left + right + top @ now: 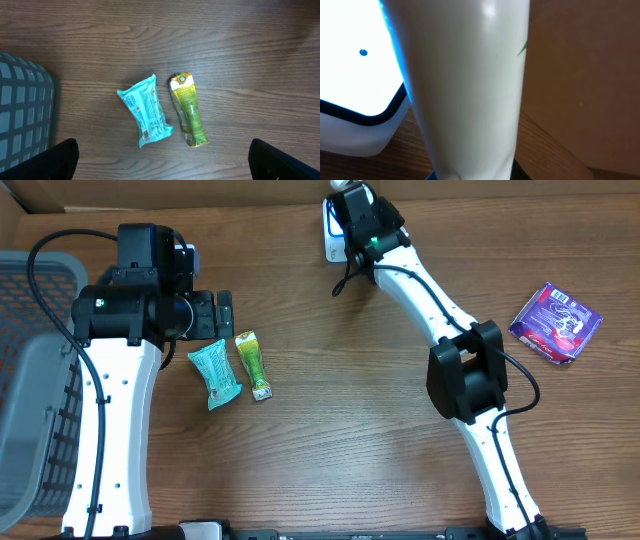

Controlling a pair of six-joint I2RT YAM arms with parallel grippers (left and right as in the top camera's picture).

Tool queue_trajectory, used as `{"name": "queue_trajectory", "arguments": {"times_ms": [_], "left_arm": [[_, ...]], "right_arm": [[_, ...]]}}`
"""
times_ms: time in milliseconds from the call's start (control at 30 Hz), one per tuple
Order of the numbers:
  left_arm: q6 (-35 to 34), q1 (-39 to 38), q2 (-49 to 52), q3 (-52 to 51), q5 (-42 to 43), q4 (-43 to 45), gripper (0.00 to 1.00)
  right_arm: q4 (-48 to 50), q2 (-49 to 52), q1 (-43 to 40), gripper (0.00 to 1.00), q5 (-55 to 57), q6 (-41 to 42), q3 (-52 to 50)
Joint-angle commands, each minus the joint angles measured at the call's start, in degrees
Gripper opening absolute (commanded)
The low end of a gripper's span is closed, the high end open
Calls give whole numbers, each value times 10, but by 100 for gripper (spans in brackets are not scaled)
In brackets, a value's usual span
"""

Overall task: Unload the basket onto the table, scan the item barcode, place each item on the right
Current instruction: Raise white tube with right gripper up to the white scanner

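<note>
A: Two pincers. How does each one stand?

B: The left pincer (213, 315) is released, fingers spread wide and nothing between them. It hangs over a teal packet (146, 110) and a green packet (188, 110), which lie flat toward nine o'clock on the worktop (350, 440). The green one is just beside the teal one, at its three o'clock.

A: And the right?

B: The right pincer (350, 200) is up at twelve o'clock, clenched on a white item (465, 75). That item fills the wrist view, so its fingers are hidden there.

A: Where is that item relative to the barcode scanner (332, 235)?

B: Close in front of it. The scanner's lit white face sits at the item's nine o'clock in the wrist view. I cannot tell whether they touch, and no barcode shows.

A: Anything else?

B: A grey basket (40, 265) sits at the nine o'clock edge, and a purple packet (556, 323) lies near three o'clock, well apart from the rest.
</note>
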Motion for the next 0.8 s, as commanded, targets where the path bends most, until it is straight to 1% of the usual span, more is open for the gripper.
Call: {"name": "queue_trajectory", "arguments": {"times_ms": [0, 367, 633, 767], "left_arm": [[1, 0, 3, 7, 4, 0, 100], [1, 0, 3, 7, 4, 0, 100], [1, 0, 3, 7, 4, 0, 100], [1, 0, 3, 7, 4, 0, 100]], "right_arm": [[11, -8, 0, 4, 19, 0, 9], [-62, -8, 0, 4, 19, 0, 9], [-83, -30, 1, 4, 18, 0, 9], [-104, -59, 0, 4, -25, 0, 9]]}}
